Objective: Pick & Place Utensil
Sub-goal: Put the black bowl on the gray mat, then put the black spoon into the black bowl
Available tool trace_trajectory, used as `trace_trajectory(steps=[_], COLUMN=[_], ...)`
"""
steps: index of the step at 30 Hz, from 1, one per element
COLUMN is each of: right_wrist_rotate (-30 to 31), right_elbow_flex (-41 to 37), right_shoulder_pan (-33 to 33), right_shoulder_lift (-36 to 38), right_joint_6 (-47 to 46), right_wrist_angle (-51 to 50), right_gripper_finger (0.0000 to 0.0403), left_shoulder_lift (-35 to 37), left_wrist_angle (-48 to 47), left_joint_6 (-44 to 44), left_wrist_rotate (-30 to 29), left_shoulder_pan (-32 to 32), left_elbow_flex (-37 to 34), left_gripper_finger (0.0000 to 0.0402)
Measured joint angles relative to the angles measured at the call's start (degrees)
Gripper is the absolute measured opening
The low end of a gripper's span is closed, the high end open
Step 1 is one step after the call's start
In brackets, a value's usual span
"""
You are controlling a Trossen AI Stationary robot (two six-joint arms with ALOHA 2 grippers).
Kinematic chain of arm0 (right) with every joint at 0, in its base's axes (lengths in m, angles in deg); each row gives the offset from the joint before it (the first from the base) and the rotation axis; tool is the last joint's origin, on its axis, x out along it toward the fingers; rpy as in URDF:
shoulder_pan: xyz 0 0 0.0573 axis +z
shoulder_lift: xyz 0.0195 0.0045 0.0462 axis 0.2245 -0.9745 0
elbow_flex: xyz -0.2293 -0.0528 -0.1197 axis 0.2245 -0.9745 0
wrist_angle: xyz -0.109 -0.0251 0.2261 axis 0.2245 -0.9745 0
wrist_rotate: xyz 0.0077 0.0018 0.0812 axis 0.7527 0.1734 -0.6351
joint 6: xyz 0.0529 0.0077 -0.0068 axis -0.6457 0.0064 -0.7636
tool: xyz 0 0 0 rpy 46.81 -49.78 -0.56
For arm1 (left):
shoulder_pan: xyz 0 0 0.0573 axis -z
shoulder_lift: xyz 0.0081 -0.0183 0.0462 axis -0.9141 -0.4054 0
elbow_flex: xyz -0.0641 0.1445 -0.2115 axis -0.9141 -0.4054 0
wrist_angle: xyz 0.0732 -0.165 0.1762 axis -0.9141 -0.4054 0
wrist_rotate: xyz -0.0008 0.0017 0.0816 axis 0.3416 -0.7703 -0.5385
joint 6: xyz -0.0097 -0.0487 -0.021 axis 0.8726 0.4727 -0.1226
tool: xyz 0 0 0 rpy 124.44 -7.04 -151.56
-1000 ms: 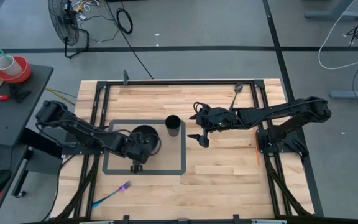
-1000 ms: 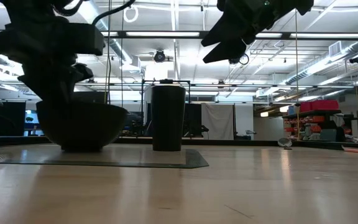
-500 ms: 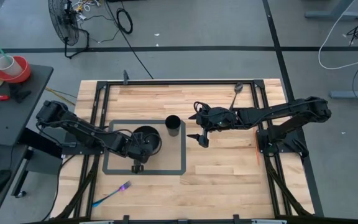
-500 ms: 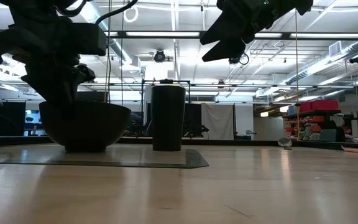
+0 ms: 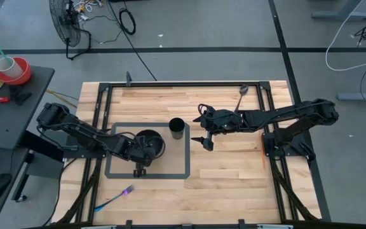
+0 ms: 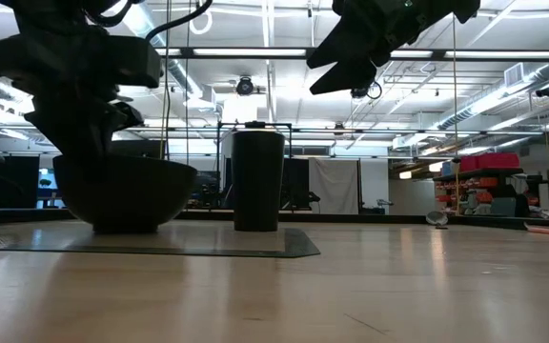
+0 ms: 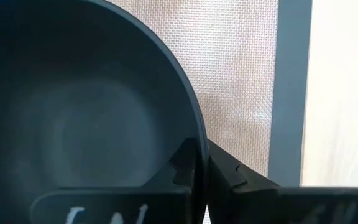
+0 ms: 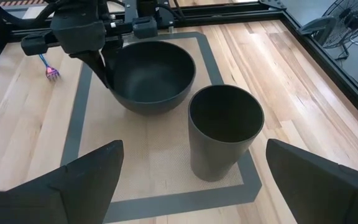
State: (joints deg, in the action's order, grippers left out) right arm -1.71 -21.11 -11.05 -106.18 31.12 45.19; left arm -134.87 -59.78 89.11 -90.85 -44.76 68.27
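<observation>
- High view: your left gripper (image 5: 140, 154) sits at the bowl (image 5: 150, 142), on the mat (image 5: 182, 173). The fork (image 5: 115, 198) lies on bare wood outside the mat's near-left corner, apart from everything. From the left jaws it lies toward the table's near edge and a little outward; its long axis runs diagonally, purple head pointing toward the mat, blue handle toward the near-left corner. The left arm is clearly the nearer one. The right gripper (image 5: 206, 133) hangs beyond the cup (image 5: 176, 128), well apart from the fork. A spoon (image 5: 241, 95) lies far back on the right side, nearer that arm.
- Low view: the bowl (image 6: 125, 192) and cup (image 6: 257, 180) stand on the mat; the right gripper (image 6: 351, 57) is raised well above the table. You cannot see the fork here.
- Left wrist view: your jaws pinch the bowl's rim (image 7: 194, 140), one finger (image 7: 182, 171) inside, the other outside. I judge you must let go before going for the fork.
- Right wrist view: the right fingers (image 8: 82, 177) stand wide apart, holding nothing. The cup (image 8: 225, 130) is just ahead between them, the bowl (image 8: 151, 74) behind it, the fork's head (image 8: 51, 73) just to the left of the left gripper (image 8: 101, 65).
</observation>
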Motion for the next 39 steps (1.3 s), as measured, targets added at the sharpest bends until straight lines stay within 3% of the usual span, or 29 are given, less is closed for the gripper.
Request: trace_trajectory(steps=[14, 24, 28, 33, 39], right_wrist_rotate=[-0.41, -0.41, 0.09, 6.06, 11.62], right_elbow_flex=[0.00, 0.00, 0.00, 0.00, 0.02], right_shoulder_pan=[0.01, 0.00, -0.06, -0.98, -4.49], right_shoulder_lift=[0.00, 0.00, 0.02, 0.00, 0.01], right_joint_6=[0.00, -0.21, -1.47, -4.59, -18.81], right_wrist_angle=[-0.03, -0.11, -1.85, -8.36, -17.79], right_gripper_finger=[0.0398, 0.0398, 0.0398, 0.0398, 0.0398], left_shoulder_lift=[-0.07, -0.11, 0.05, 2.39, 7.27], left_wrist_angle=[-1.79, -8.95, -12.49, -4.24, -2.34], left_joint_6=[1.72, -0.26, -0.30, 0.45, 1.28], left_wrist_rotate=[1.05, -1.33, -8.21, -24.03, -32.98], left_shoulder_pan=[0.07, 0.04, 0.09, 1.04, 1.05], left_elbow_flex=[0.25, 9.26, 11.60, 8.92, 5.87], left_gripper_finger=[0.0111, 0.0140, 0.0144, 0.0139, 0.0133])
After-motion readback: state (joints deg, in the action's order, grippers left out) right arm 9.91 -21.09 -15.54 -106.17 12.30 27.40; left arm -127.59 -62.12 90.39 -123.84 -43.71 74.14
